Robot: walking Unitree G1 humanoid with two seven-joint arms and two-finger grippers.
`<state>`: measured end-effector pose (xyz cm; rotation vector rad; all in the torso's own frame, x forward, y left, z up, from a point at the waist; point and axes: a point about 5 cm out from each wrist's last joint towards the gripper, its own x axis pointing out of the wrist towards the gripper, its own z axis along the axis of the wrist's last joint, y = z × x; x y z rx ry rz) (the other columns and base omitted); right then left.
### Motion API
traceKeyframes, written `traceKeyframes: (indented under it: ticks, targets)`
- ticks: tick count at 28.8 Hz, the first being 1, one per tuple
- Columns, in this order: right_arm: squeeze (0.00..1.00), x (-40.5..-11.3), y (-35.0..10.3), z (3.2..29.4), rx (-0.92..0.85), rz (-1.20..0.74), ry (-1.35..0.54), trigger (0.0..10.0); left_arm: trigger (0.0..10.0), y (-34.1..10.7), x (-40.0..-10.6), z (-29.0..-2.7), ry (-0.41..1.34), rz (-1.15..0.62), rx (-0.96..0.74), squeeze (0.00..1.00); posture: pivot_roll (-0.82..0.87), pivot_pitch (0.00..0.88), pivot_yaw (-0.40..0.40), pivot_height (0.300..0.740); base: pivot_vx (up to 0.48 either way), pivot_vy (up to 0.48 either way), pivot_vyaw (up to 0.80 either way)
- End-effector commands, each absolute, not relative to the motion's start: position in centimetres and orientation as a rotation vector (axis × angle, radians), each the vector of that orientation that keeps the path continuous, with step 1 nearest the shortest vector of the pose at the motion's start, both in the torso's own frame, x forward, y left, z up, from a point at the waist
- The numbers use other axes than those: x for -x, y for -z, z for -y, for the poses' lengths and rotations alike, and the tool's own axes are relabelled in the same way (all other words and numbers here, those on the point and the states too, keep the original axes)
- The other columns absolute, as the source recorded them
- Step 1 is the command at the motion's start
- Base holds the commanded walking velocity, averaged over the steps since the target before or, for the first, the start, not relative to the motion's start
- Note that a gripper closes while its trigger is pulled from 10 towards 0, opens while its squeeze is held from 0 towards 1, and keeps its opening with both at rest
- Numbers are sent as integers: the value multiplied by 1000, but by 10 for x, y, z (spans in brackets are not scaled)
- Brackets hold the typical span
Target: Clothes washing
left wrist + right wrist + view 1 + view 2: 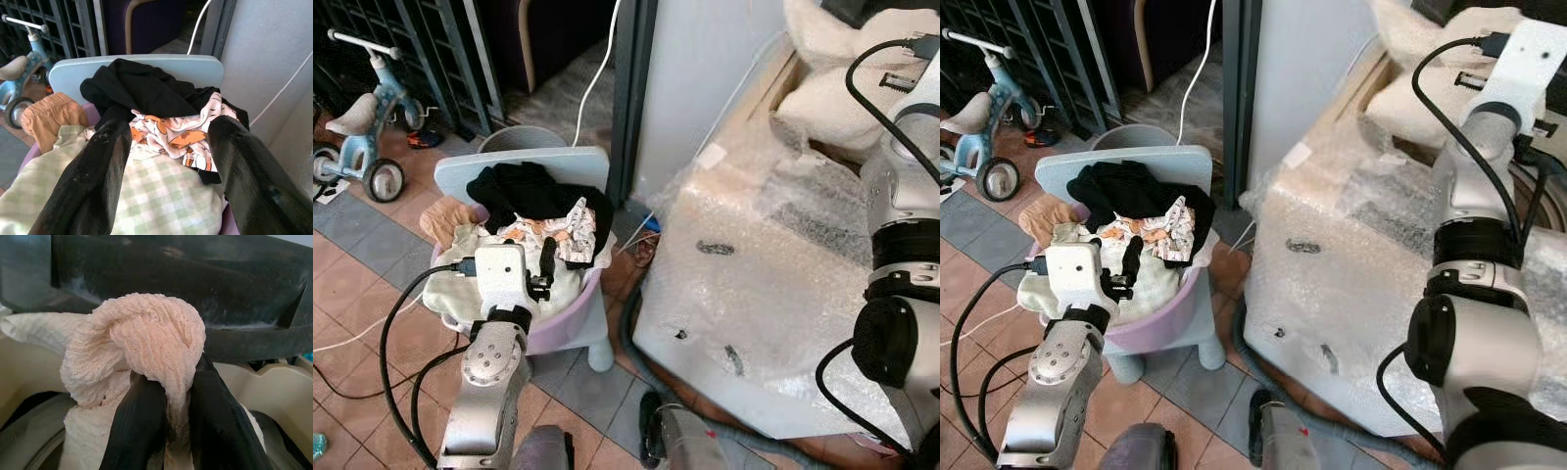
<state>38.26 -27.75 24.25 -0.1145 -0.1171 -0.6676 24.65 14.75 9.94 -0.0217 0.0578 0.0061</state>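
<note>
A lilac basin heaped with clothes stands on a light blue child's chair. On top lie a black garment, an orange-and-white patterned piece, a green checked cloth and a tan garment. My left gripper hovers open just above the pile, its fingers either side of the patterned piece. My right arm reaches up over the bubble-wrapped washing machine. There my right gripper is shut on a cream knitted cloth above the drum opening.
A blue tricycle and a grey bucket stand behind the chair, by a dark metal gate. Cables trail across the tiled floor on the left. A black sandal lies at the machine's foot. More cream cloth is piled on the machine.
</note>
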Motion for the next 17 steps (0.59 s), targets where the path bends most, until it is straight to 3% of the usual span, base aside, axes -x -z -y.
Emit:
traceKeyframes:
  ticks: [1, 4, 5, 6, 7, 17]
  targets:
    - [0, -382, -237, 276, 114, 97, 644, 10000, 10000, -101, -246, -147, -2, -55, 25, 0, 57, 126, -18, 740, 0, 0, 0]
    - [0, -380, -204, 260, 44, -1, 511, 10000, 10000, -102, -247, -145, 20, -48, 15, 0, 47, 126, -13, 740, 0, 0, 0]
    - [812, -379, -199, 257, -24, -7, 480, 10000, 10000, -102, -248, -145, 19, -45, 5, 0, 46, 126, -12, 740, 0, 0, 0]
    - [812, -379, -199, 257, -24, -7, 480, 10000, 10000, -102, -248, -145, 19, -45, 5, 0, 46, 126, -12, 740, 0, 0, 0]
    - [1000, -378, -199, 256, -23, -2, 475, 10000, 10000, -102, -248, -145, 19, -47, 12, 0, 45, 126, -12, 740, 0, 0, 0]
    - [1000, -378, -249, 220, 93, 358, 247, 10000, 10000, -102, -250, -148, -36, -57, 13, 0, 55, 123, -22, 740, 0, 0, 0]
